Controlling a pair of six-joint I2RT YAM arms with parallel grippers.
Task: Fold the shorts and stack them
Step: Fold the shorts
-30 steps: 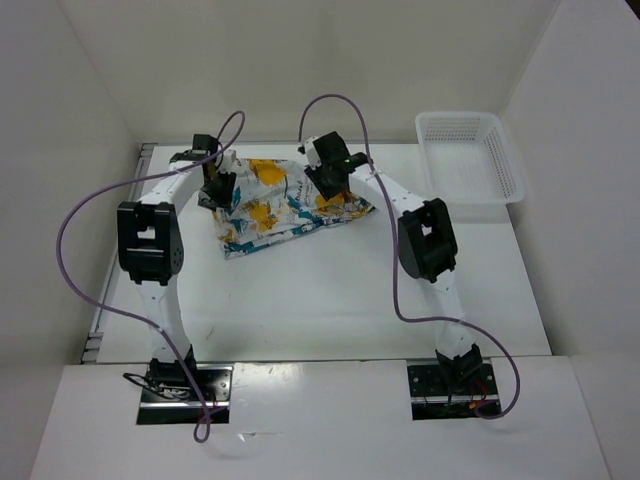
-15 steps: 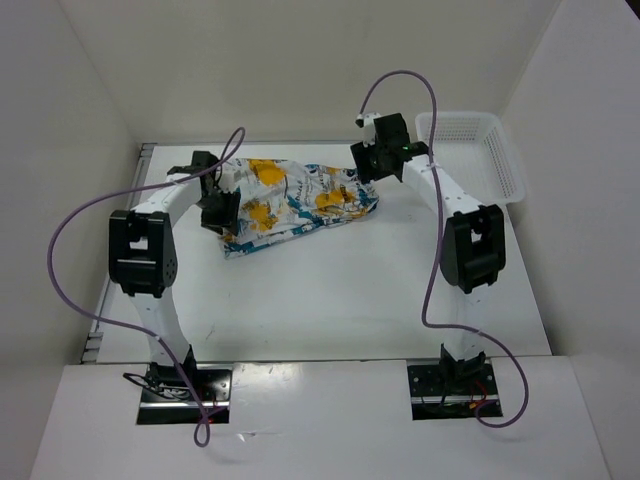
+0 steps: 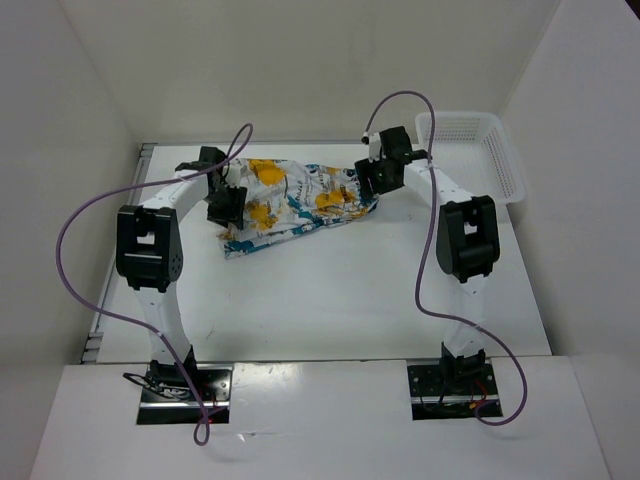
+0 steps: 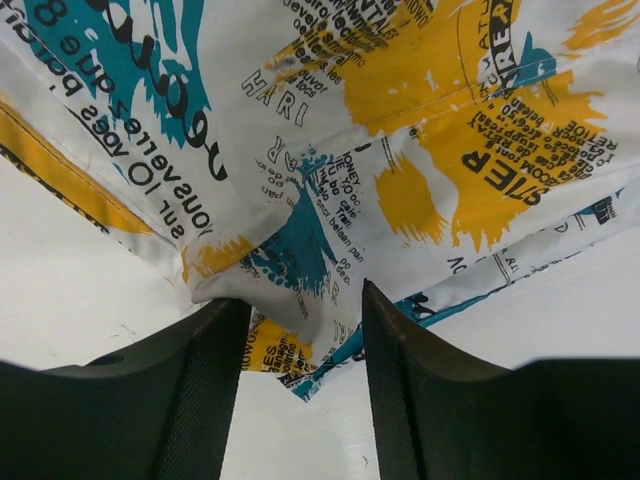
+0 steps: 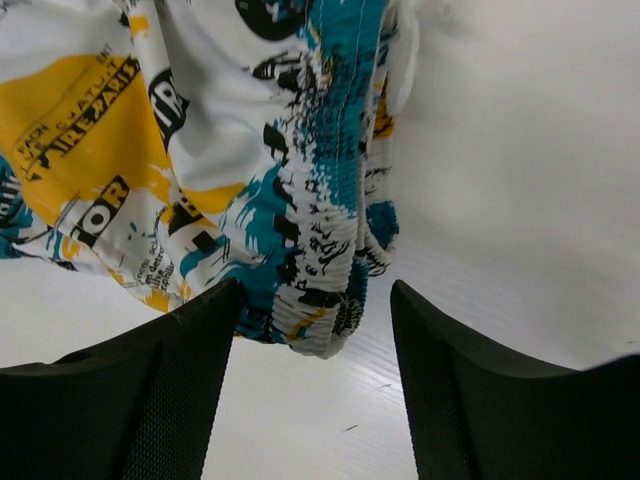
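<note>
The shorts (image 3: 298,203), white cloth with teal, yellow-orange and black print, lie flattened at the back middle of the table. A second layer of the same print pokes out at their near left edge (image 3: 248,244). My left gripper (image 3: 222,206) is low at the shorts' left end; in the left wrist view it (image 4: 300,345) is open, with a corner of the cloth (image 4: 300,250) lying between the fingertips. My right gripper (image 3: 372,186) is at the right end; in the right wrist view it (image 5: 315,320) is open, with the gathered waistband (image 5: 325,270) between the fingertips.
A white plastic lattice basket (image 3: 470,150) stands at the back right, just beyond the right arm. White walls close the table at the back and both sides. Purple cables loop above both arms.
The right arm has swung from over the middle of the shorts to their right end. The cloth lies about where it was. The left gripper has shifted slightly.
</note>
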